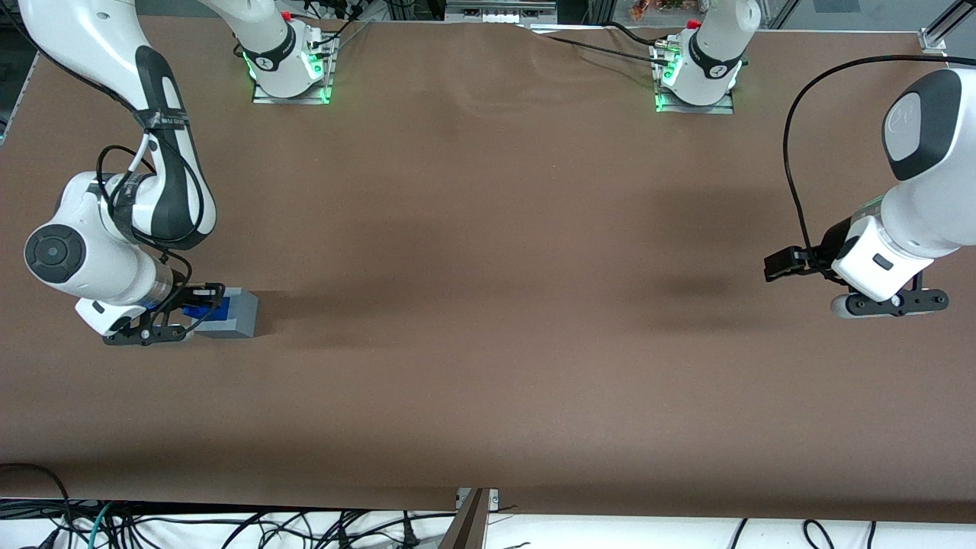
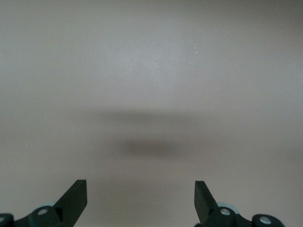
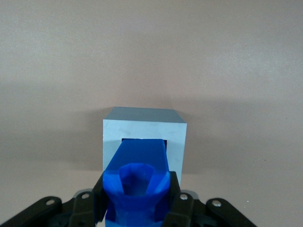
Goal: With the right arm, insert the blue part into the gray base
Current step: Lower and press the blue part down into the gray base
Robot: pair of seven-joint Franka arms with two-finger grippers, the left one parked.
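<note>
Nearest the front camera among the task's things, the gray base [image 1: 236, 313] sits on the brown surface [image 1: 488, 305] toward the working arm's end, roughly midway between the edge nearest that camera and the edge where the arm mounts stand. Its square socket faces upward toward the hand [image 1: 200, 301] rather than sideways. The right arm [image 1: 114, 213] bends down low over the surface there, and its hand is above the base's open face.

From the right wrist view, the hand [image 3: 137, 201] is clamped on the blue part [image 3: 137, 179], one black finger [image 3: 173, 201] pressed against each flank of the piece. The part's squarish end reaches the mouth of the socket in the gray base [image 3: 144, 137] and appears just entered, while its knobbed end stays between the fingers, outside the base.

No brand name or lettering can be read on the part or the base.
</note>
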